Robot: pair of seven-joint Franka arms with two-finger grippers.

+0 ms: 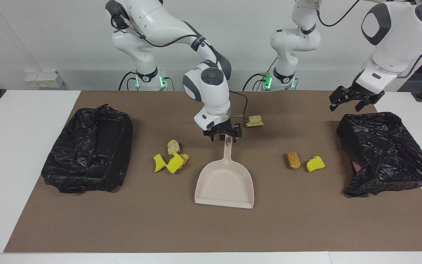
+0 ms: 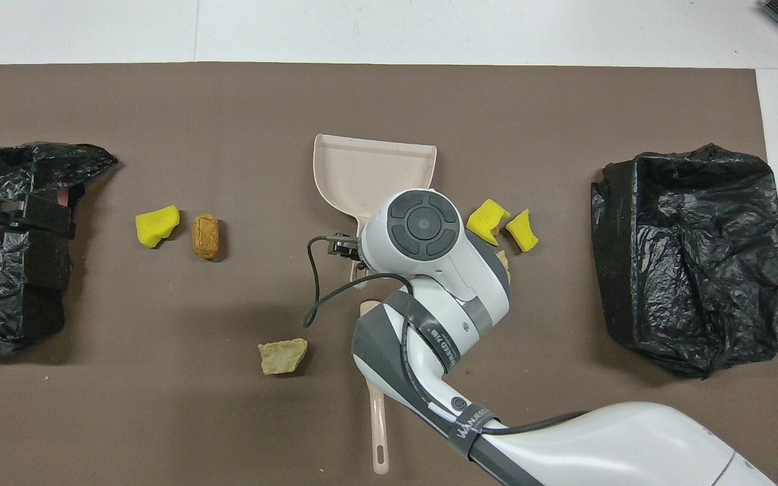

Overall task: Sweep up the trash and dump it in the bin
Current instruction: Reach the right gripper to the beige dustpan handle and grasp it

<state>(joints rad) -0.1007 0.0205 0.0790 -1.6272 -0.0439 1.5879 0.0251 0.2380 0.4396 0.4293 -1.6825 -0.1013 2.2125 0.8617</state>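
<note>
Right gripper (image 1: 222, 138) hangs open over the dustpan (image 1: 225, 182) handle; left gripper (image 1: 355, 101) waits open above a bin (image 1: 387, 152). Nothing looks swept yet: trash (image 1: 171, 157) lies scattered on the mat.

From overhead, the brush (image 2: 379, 432) lies untouched, partly under the right arm, and the other bin (image 2: 689, 253) is unobstructed.

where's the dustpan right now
The dustpan lies mid-mat between the two trash clusters, its handle pointing toward the robots, with the right gripper over the handle's end.
</note>
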